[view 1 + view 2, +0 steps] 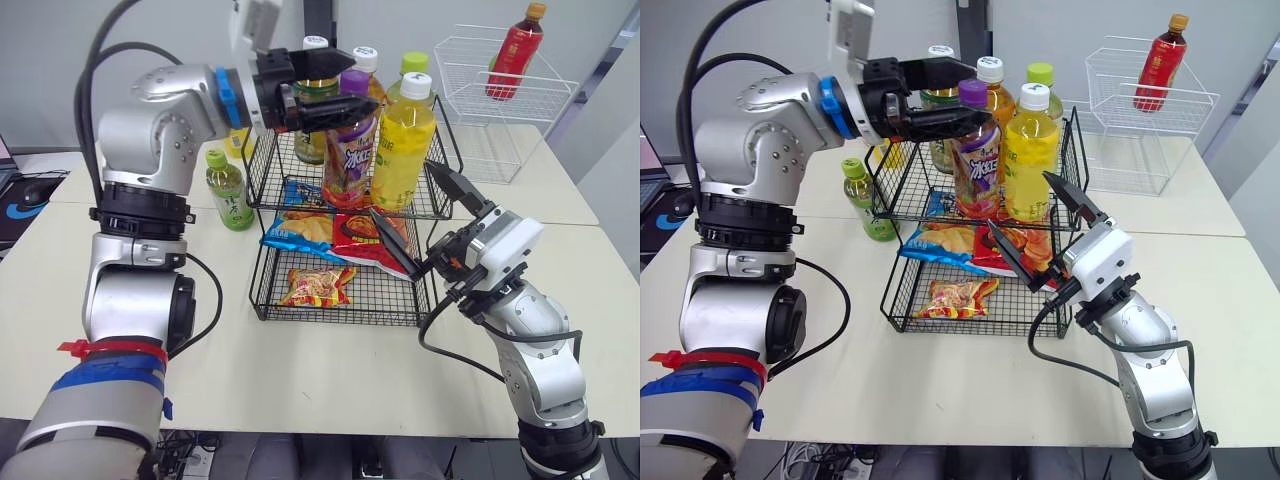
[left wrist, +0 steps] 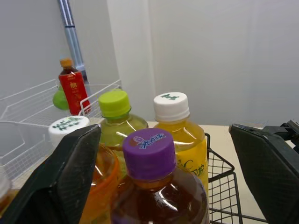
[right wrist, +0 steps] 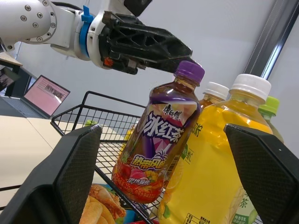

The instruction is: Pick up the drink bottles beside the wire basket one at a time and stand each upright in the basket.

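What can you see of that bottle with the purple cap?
The purple-capped bottle is clear plastic holding dark reddish-brown drink, with a purple fruit-printed label. It stands about upright in the upper tier of the black wire basket, close beside a yellow bottle. The left gripper, open, flanks its cap with gaps on both sides.

The left end effector (image 2: 166, 135) spreads wide around the purple-capped bottle (image 2: 156, 196); a yellow bottle (image 2: 187, 147) stands just beyond.
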Motion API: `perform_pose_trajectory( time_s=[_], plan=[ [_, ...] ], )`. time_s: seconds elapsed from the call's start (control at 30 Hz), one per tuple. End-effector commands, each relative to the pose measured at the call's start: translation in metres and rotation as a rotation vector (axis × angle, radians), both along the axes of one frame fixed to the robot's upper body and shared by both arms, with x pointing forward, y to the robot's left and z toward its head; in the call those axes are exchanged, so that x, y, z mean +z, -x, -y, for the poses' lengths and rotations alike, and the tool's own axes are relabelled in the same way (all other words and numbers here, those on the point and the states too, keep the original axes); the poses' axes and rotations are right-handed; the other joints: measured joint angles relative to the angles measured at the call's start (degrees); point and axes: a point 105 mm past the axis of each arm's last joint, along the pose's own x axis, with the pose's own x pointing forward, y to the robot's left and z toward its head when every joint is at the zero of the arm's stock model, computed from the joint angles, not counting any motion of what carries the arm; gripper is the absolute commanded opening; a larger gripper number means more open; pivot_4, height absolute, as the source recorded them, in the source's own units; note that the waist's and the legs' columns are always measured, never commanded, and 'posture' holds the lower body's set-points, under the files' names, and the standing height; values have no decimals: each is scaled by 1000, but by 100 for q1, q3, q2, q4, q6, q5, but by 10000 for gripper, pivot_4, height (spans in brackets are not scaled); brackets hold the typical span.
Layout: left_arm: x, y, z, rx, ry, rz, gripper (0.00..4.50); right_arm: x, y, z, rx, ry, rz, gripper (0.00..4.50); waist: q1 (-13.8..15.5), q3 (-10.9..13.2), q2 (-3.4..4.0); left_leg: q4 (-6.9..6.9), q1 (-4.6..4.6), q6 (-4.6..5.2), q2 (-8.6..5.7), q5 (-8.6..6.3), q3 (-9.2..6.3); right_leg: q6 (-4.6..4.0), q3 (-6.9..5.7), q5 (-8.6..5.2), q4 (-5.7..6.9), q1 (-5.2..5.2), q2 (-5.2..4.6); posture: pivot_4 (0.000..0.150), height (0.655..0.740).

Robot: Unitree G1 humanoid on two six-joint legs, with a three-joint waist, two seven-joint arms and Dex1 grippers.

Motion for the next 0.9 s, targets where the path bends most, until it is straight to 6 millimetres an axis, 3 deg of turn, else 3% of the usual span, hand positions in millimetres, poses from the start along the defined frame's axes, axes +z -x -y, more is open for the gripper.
perform_pose_trajectory(
  time_s=[0.03,0.17,0.27,0.4,0.53,0.7,0.8,0.9],
  plan=[
    [20,21,-27,62,81,66,44591,11,13,-5,73,3,51,45000,-22,-1,1,0,2,0,0,0,1,0,3,0,1,0,0,1500,7400],
    [19,31,-69,241,151,61,44591,10,13,-13,176,44,24,45000,-108,-1,3,1,5,0,3,0,-1,0,2,0,5,2,0,1500,7400],
    [5,40,-108,421,153,49,44591,11,14,-26,322,86,-24,45000,-159,-1,3,1,14,0,3,0,3,0,9,0,11,5,0,1500,7400],
    [-23,63,-151,617,174,-1,44591,6,9,-38,461,180,-107,45000,-135,-1,3,-1,23,1,4,-1,3,-2,10,-1,29,5,-1,1500,7400],
    [-65,91,-189,824,231,-81,44591,-1,1,-42,550,225,-201,45000,-106,-5,-3,3,19,16,3,-10,3,-2,4,-1,30,7,-8,1500,7400],
    [-127,126,-211,998,233,-208,44591,-5,-4,-44,585,253,-225,45000,-76,-8,-9,-1,16,24,3,-14,0,-2,-4,0,17,12,-13,1500,7400],
    [-147,139,-212,1040,232,-255,44591,-6,-5,-46,597,251,-227,45000,-29,-11,-13,-1,16,25,3,-15,-7,-3,-12,0,17,13,-13,1500,7400],
    [-155,146,-209,1066,236,-271,44591,-7,-5,-49,607,248,-228,45000,6,-10,-11,-1,18,26,4,-15,-9,-3,-12,0,14,15,-13,1500,7400]
  ],
)
